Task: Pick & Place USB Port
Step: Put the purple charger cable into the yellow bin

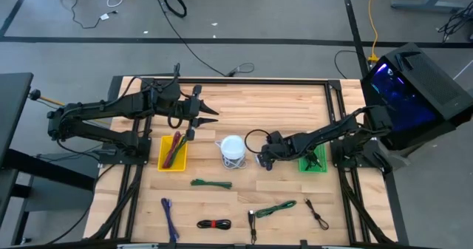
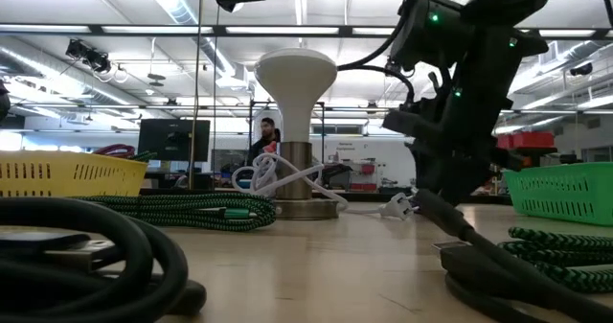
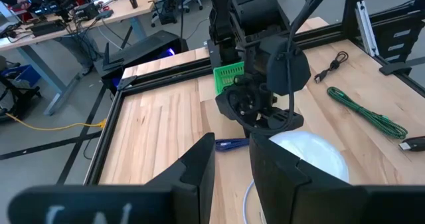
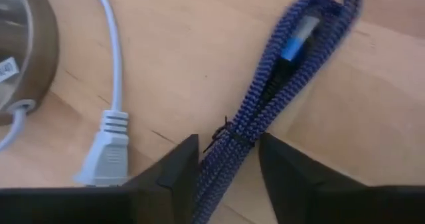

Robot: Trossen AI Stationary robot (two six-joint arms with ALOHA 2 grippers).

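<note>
**Right gripper down over a blue braided cable beside the lamp**

Here, in the high view, the right gripper [image 1: 264,160] is seen low over the table [image 1: 281,108], just right of the white lamp [image 1: 233,148] and left of the green basket [image 1: 312,160]. The left gripper [image 1: 211,115] is held above the far side of the table, beyond the yellow basket [image 1: 174,152]. Other bundled cables lie along the near edge.

In the low view, the lamp [image 2: 296,122] is shown upright at centre, its white cord coiled round the base, with the right arm just beside it.

In the left wrist view, the left fingers [image 3: 199,167] are seen parted with nothing between them.

In the right wrist view, a blue braided USB cable [image 4: 279,84] is shown lying on the wood, running between the parted right fingers [image 4: 174,167]; whether it is touched cannot be told. The lamp's white plug [image 4: 106,151] lies just beside it.
</note>
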